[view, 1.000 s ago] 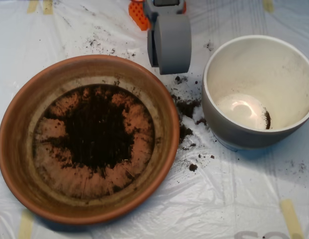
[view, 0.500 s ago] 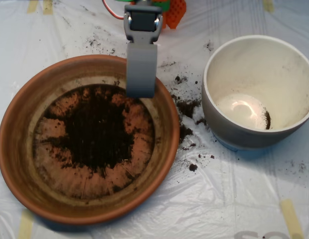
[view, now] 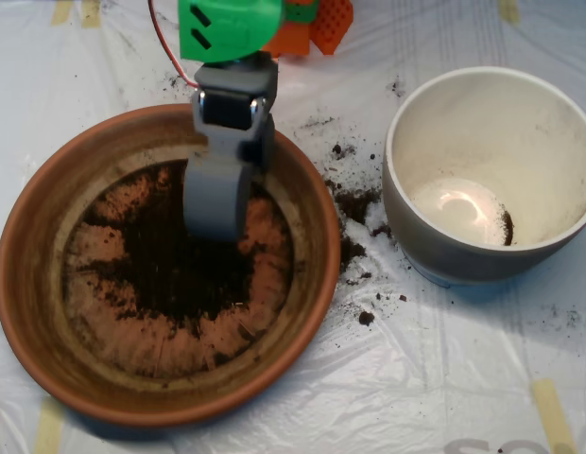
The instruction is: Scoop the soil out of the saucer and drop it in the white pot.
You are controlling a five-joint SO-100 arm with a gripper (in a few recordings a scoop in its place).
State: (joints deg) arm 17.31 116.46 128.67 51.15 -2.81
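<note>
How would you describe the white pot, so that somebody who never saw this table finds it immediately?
Start from the large terracotta saucer that holds dark soil on the left of the plastic-covered table. Look to its right, past the spilled crumbs: there stands the white pot. Unlike the shallow orange-brown saucer, it is deep, narrower, off-white inside with a thick smooth rim, and nearly empty except for a small dark smear near its bottom.

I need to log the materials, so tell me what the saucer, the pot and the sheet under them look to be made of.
Saucer: likely unglazed terracotta, matt orange-brown with pale whitish staining inside the rim.
Pot: probably glazed ceramic, possibly plastic; smooth off-white inside with a bright glare spot at the bottom, greyish outside.
Sheet: thin translucent plastic film, wrinkled and faintly shiny, held with tape strips.
</note>
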